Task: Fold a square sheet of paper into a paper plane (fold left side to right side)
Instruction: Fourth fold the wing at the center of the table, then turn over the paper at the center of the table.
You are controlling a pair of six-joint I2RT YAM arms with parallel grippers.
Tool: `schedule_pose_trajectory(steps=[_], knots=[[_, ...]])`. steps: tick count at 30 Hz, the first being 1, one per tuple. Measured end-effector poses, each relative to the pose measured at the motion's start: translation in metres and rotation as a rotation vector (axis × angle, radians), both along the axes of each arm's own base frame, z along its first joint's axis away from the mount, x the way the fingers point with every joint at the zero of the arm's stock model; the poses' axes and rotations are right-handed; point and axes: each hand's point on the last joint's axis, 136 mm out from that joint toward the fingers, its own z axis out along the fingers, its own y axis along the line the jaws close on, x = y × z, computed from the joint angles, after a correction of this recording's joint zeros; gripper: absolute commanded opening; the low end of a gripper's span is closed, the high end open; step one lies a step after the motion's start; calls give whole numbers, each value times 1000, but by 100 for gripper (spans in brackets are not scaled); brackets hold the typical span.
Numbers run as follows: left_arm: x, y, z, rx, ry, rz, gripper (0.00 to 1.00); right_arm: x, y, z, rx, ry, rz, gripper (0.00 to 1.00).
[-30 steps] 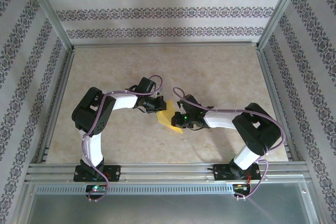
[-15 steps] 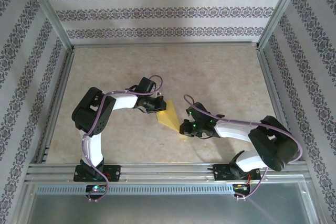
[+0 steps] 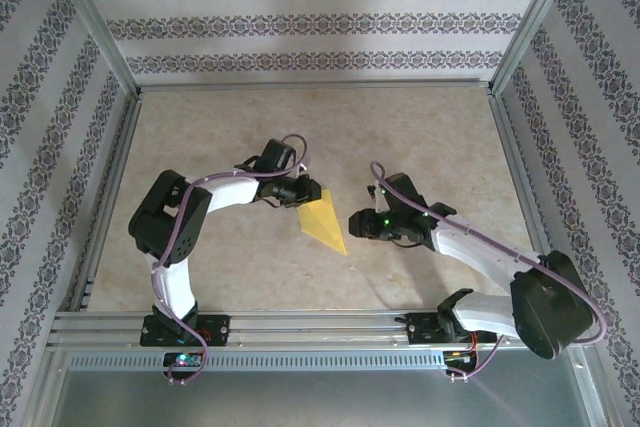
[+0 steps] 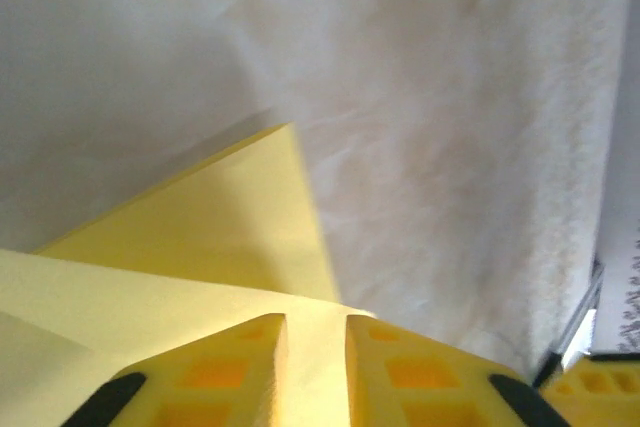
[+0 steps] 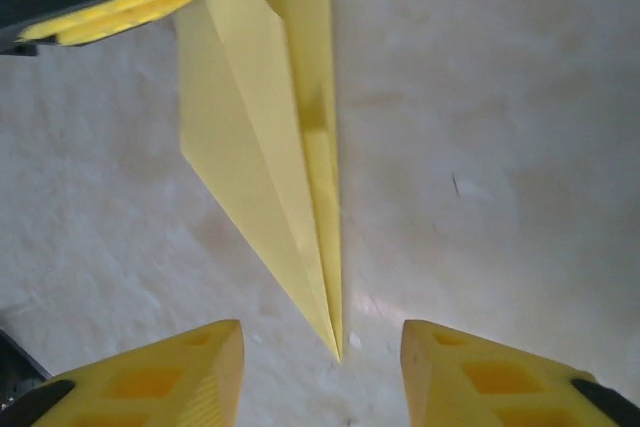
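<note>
While the paper plane (image 5: pixel 270 127) lies flat, the right gripper (image 5: pixel 320 329) gapes nearby.

one paper plane (image 3: pixel 323 223), two claws (image 3: pixel 305 195) (image 3: pixel 353 224)

Beige marbled tabletop (image 3: pixel 400 137), alu frame rails (image 3: pixel 320 322), striped floral-wallpaper walls (image 3: pixel 320 22)

we see the paper plane (image 3: pixel 323 224) lying on the tabletop (image 3: pixel 420 137) near its middle, its wide end apparently between the left end effector's (image 3: pixel 306 195) fingers, its point clear of the right end effector's (image 3: pixel 352 223) fingers, touching neither
</note>
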Motion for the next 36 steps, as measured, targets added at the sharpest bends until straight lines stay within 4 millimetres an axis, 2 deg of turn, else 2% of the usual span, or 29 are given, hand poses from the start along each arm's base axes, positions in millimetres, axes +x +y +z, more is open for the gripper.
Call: schedule_pose_trajectory(steps=[4,6,8,10,13,17,22,27,36], knots=[[6,10,60,-21,-148,30,33,19,11,-4,5,-17,72,49],[4,21,82,-24,-209,60,38,22,15,-11,2,-9,100,49],[-1,37,92,-13,-247,97,40,24,16,-19,1,-1,116,50],[-10,53,93,14,-268,136,44,24,18,-25,3,9,135,53],[-25,73,81,63,-269,183,49,24,21,-31,8,15,157,57],[-43,100,68,116,-274,246,52,27,26,-30,22,3,179,61],[-54,123,60,148,-288,315,55,35,28,-30,46,-5,179,61],[-57,134,55,164,-286,355,56,37,32,-36,63,5,191,58],[-56,136,55,168,-283,369,56,43,43,-41,111,28,190,41]])
